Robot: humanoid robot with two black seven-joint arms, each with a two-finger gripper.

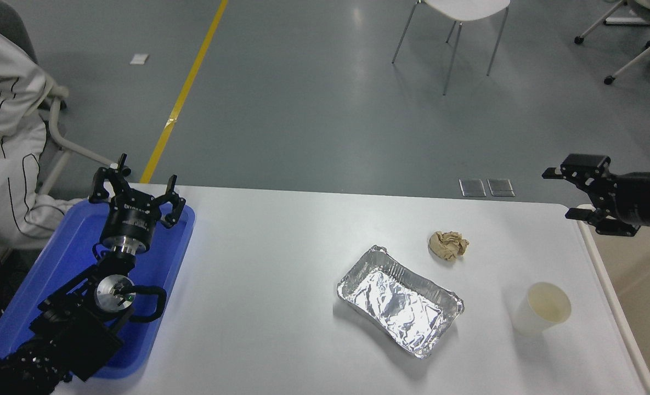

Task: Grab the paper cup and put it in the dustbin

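The paper cup (pixel 542 315) stands upright near the white table's (pixel 281 263) right edge, beside the dustbin (pixel 640 285). The right gripper (pixel 569 192), fingers spread and empty, hangs above the far right corner. The left gripper (pixel 138 189), fingers spread, rests over the blue tray (pixel 45 280). Grey floor (pixel 314 109) lies beyond.

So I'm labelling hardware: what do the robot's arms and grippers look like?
Both are black. The left gripper has angular skeletal fingers on a round black body with small white lettering, a silver ring below, and a looping black cable. The right gripper shows a silver band at its wrist.
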